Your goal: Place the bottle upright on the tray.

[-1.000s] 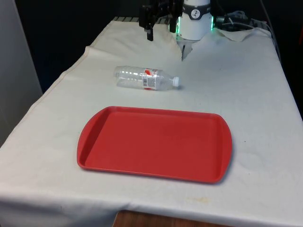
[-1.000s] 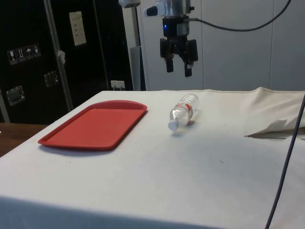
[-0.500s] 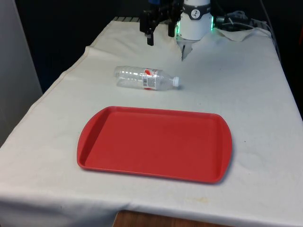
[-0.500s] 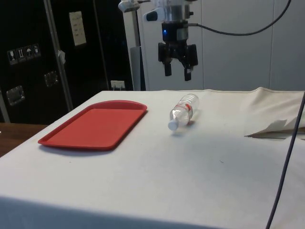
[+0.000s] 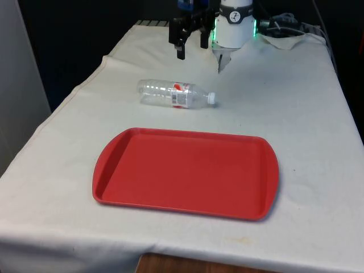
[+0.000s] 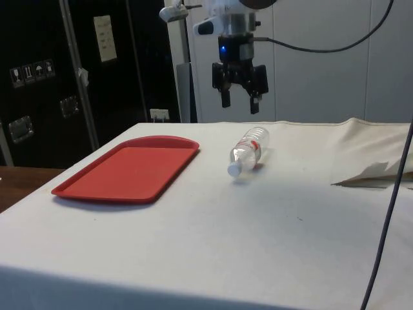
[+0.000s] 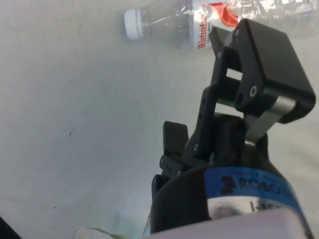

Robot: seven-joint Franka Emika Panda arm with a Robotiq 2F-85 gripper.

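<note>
A clear plastic bottle [image 5: 173, 94] with a red-and-white label lies on its side on the white cloth, its white cap [image 5: 211, 98] pointing to the front view's right. It lies just beyond the far edge of the red tray [image 5: 185, 170], which holds nothing. My gripper [image 5: 191, 46] hangs open in the air above and behind the bottle, with nothing between its fingers. In the side view the gripper [image 6: 239, 103] is a good hand's height above the bottle [image 6: 248, 147], and the tray [image 6: 129, 169] lies to the side. The wrist view has the bottle [image 7: 199, 20] beyond the fingers [image 7: 259, 59].
Crumpled white cloth and cables [image 5: 284, 35] lie at the far end, on the front view's right. A fold of cloth [image 6: 373, 173] and a hanging cable [image 6: 389, 219] appear in the side view. Open cloth surrounds the tray up to the table's edges.
The gripper has come down a little towards the bottle, still open. The bottle and the tray have not moved.
</note>
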